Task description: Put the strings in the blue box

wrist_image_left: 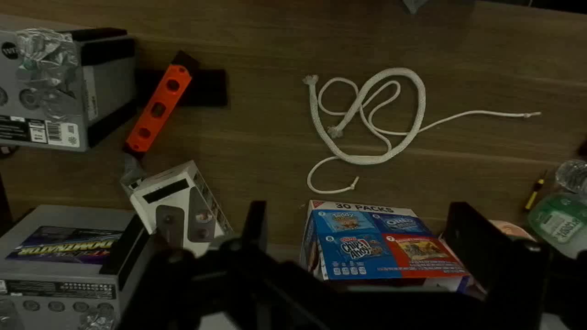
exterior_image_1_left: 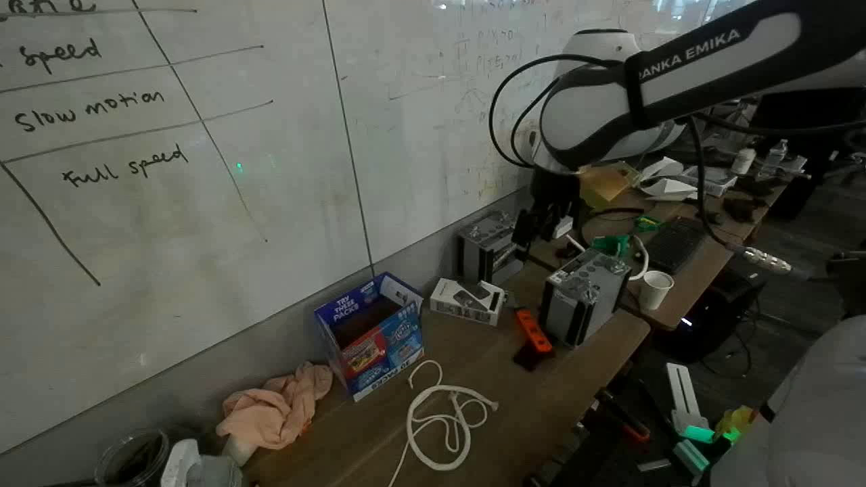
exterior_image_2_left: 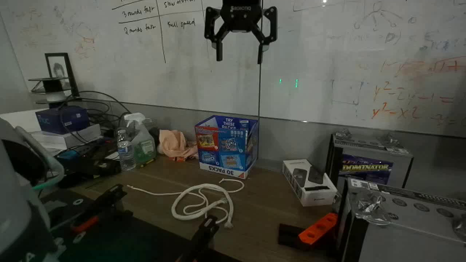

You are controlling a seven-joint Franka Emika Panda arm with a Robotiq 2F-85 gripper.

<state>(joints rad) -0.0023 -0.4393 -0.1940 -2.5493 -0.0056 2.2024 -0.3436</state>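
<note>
Gripper (exterior_image_2_left: 239, 61) spread apart, holding nothing, high over the wood-grained table (exterior_image_2_left: 261, 194).
The strings (wrist_image_left: 352, 111) lie loosely looped on the near side of the blue box (exterior_image_2_left: 222, 151); pinching only the thick, fray-ended braid (wrist_image_left: 421, 101) could leave the thin cord (wrist_image_left: 398, 133) behind, and a dangling tail might snag the cardboard.

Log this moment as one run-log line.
gripper: open, empty, above table | strings: loosely looped on table, outside blue box | blue box: open-topped, on table | task: strings not yet boxed
</note>
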